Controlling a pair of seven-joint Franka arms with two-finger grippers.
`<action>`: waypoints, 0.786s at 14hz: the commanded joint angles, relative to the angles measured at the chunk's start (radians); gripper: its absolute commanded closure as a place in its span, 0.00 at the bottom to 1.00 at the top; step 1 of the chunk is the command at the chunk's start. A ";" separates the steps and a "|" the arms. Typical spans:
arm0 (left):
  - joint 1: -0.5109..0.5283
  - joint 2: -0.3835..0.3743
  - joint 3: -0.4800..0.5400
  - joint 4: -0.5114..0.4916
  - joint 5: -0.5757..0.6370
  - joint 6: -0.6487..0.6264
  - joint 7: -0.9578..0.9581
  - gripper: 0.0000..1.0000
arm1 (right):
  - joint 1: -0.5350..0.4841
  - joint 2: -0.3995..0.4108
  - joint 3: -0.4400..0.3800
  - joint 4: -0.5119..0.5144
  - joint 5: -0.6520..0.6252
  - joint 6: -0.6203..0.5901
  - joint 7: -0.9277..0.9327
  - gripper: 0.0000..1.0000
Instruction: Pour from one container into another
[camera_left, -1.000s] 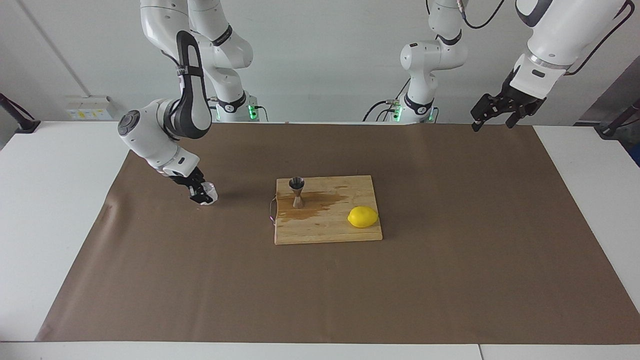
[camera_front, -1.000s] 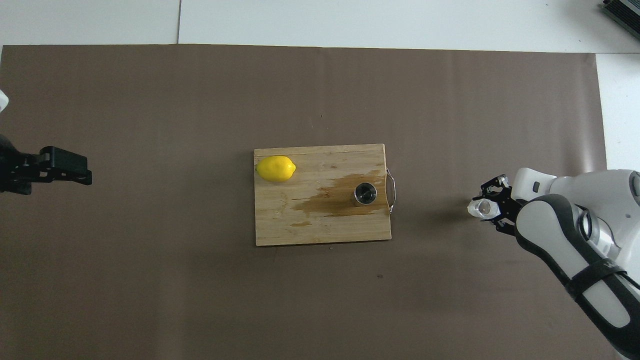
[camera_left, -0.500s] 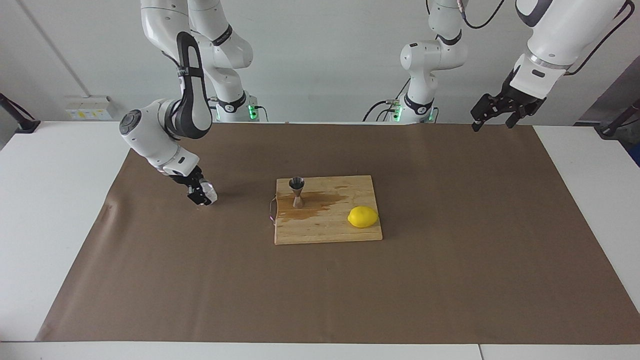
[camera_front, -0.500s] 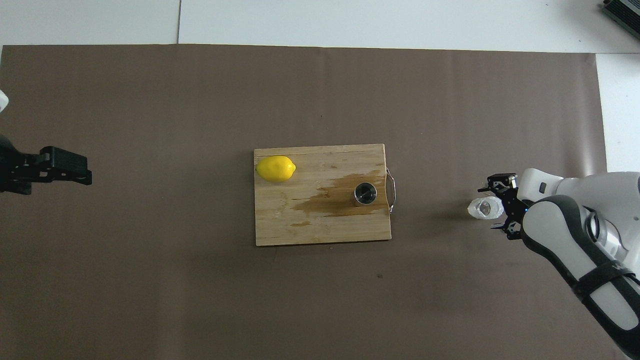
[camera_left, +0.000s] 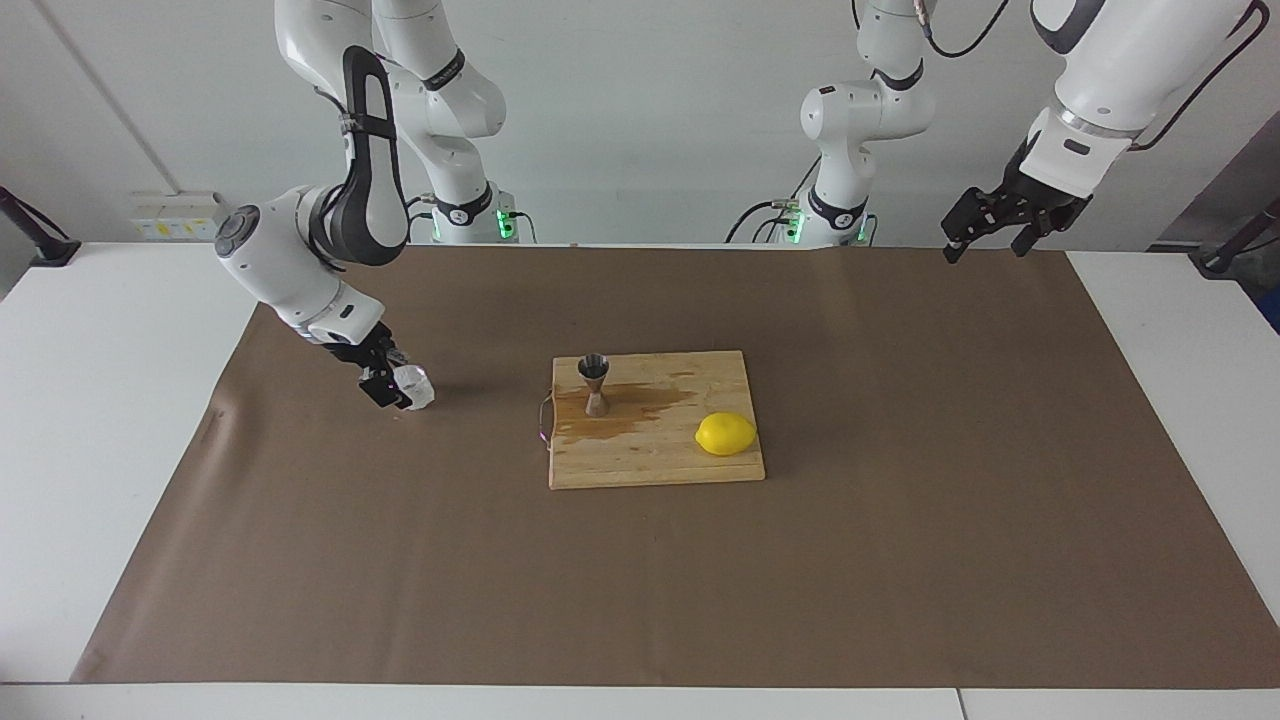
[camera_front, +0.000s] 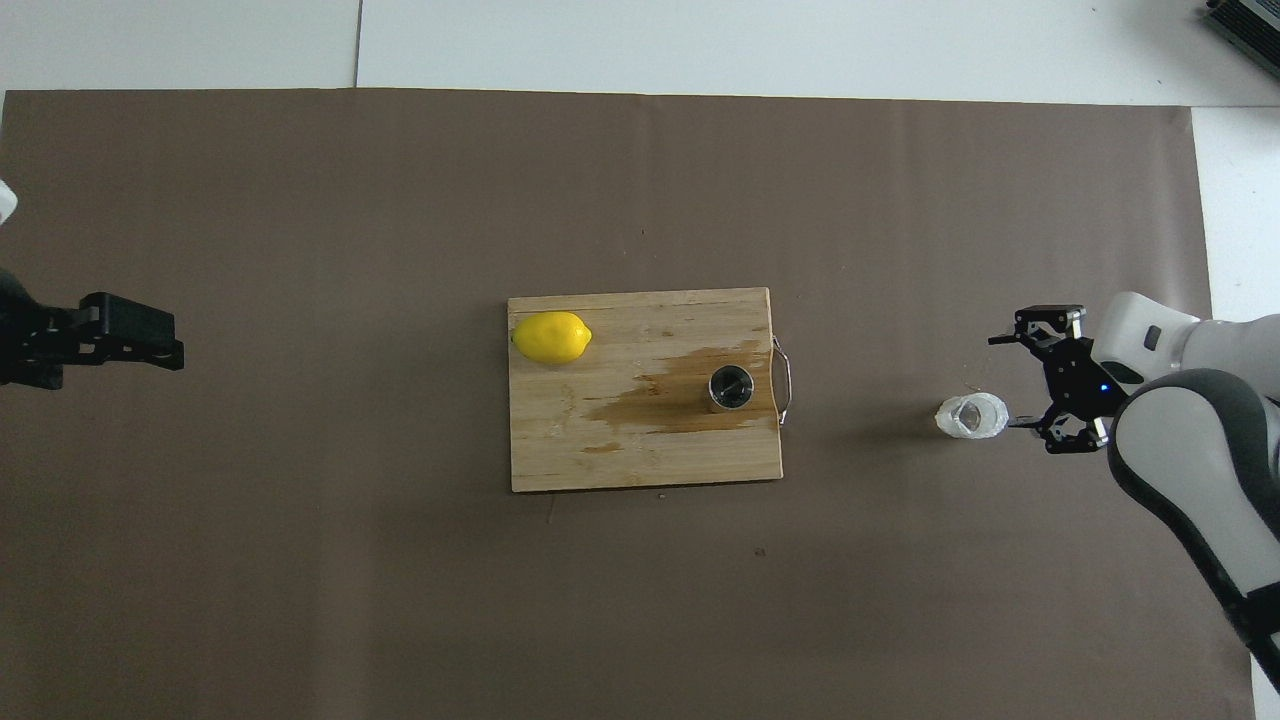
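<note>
The glass cup (camera_front: 971, 416) stood upright on the brown mat toward the right arm's end, and the right gripper (camera_front: 1012, 382), fingers spread wide, sat just beside it holding nothing. The steel jigger (camera_left: 595, 384) stood on the cutting board (camera_left: 690, 460) beside a wet stain, so the pour looked finished. The left gripper (camera_left: 988, 236) waited empty and open.

Left arm cut off by the overhead view's edge; only the left gripper (camera_front: 150, 340) and part of the wrist show. In the facing view the left gripper (camera_left: 985, 243) shows clearly, open and empty. Right arm runs out of the overhead view at the lower corner. In the facing view the right gripper (camera_left: 385, 385) partly covers the glass cup (camera_left: 414, 386). Contents of the glass cup and of the jigger (camera_front: 731, 388) cannot be made out.
</note>
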 joint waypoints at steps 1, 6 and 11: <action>0.005 -0.023 0.000 -0.021 -0.006 -0.009 -0.004 0.00 | -0.005 -0.062 0.014 0.059 -0.013 -0.027 0.136 0.00; 0.005 -0.023 0.000 -0.021 -0.006 -0.009 -0.004 0.00 | 0.059 -0.053 0.016 0.237 -0.023 -0.044 0.571 0.00; 0.005 -0.023 0.000 -0.021 -0.006 -0.009 -0.004 0.00 | 0.163 -0.031 0.016 0.386 -0.213 -0.087 1.139 0.00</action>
